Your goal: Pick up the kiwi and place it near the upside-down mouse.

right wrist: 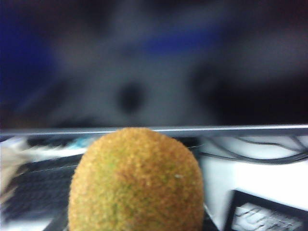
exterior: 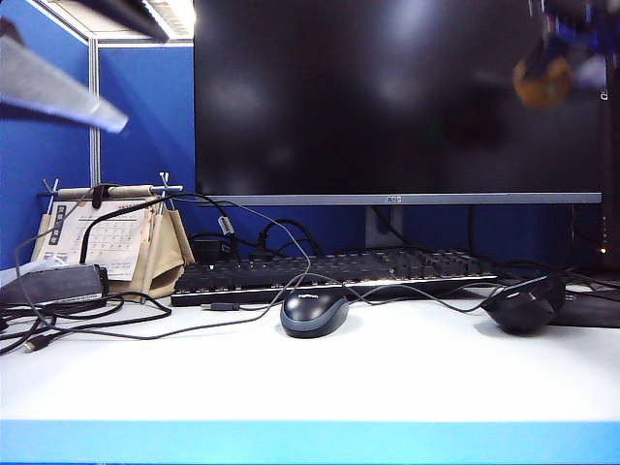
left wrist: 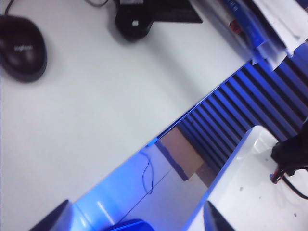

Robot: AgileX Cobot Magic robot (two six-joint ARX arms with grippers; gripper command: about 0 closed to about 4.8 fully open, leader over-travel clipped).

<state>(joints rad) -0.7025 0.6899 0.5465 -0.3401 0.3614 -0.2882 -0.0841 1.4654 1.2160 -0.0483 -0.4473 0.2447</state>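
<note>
Your right pincer (exterior: 554,60) carried the fuzzy golden-brown oval kiwi (right wrist: 136,182) high in front of the dark monitor (exterior: 387,97).

You had the right pincer clamped on the kiwi, up at the top right of the exterior view, well above the white surface (exterior: 310,373). The glossy black upside-down mouse (exterior: 521,306) lay on the surface far below it, right of the smooth dark blue-grey mouse (exterior: 313,313). Your left pincer (left wrist: 139,219) stood apart and empty, off the surface's front edge.
</note>
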